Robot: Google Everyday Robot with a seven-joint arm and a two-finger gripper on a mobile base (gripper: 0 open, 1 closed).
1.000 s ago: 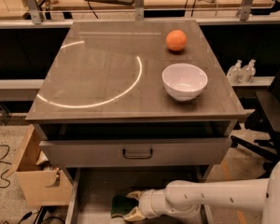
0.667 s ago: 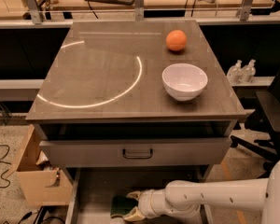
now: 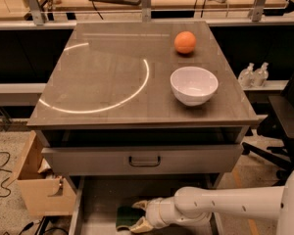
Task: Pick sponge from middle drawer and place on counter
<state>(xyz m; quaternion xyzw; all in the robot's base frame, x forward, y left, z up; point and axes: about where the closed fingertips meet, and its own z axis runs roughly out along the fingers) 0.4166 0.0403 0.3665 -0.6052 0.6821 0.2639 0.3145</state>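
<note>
One sponge, dark green on its upper face, lies on the floor of the middle drawer, which stands pulled out well below the counter's front edge. The gripper is down in that drawer at the sponge's right end. Its two tan fingers are pinching the sponge, one on the far side and one on the near side. The white arm reaches in from the right, low beneath the counter's front right corner.

Between the open drawer and the counter sits a grey drawer front with a dark bar handle at its middle, pulled partly open. Right under the counter's front edge there is a dark open slot.

On the counter a bright curved light arc sweeps across the left and middle of the glossy top. A white bowl stands toward the counter's front right, and an orange ball rests behind it near the far right edge, the two apart.

Off the counter's left front corner, down on the floor, is an open cardboard box. Beyond the counter's right side stand two small clear bottles, and nearer, a dark office chair.
</note>
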